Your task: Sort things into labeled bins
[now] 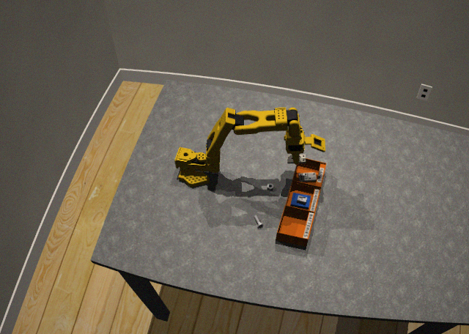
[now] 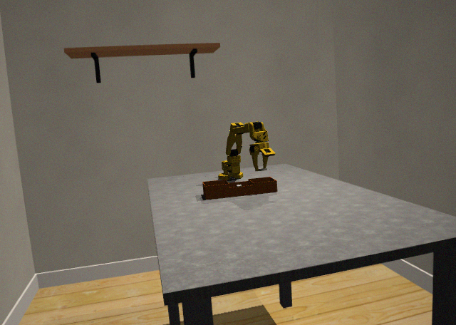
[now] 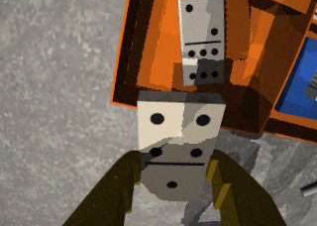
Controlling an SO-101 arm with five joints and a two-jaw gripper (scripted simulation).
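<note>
"BATTERIES" on an orange bin [image 1: 289, 226]; next bin's label [image 1: 315, 200], probably "STATIONERY".

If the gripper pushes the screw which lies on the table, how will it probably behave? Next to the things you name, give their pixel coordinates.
The screw [image 1: 258, 221] would likely roll in a curve rather than straight, since its head is wider than its slim shank. It is probably stiff, as its metallic grey look suggests. Tipping seems unlikely, because it already lies on its side.

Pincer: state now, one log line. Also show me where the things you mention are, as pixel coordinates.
pincer [image 1: 296, 159] [image 2: 261, 169] [image 3: 174, 169]: shut on domino [image 1: 302, 157] [image 3: 180, 137] | near end bin [image 1: 321, 166] [image 3: 124, 69] | bolt [image 1: 258, 221]: on table [image 1: 170, 239] [image 2: 294, 233] [image 3: 59, 87]

Pincer [image 1: 297, 159] [image 2: 261, 169] [image 3: 173, 169] closed, pointing down.
</note>
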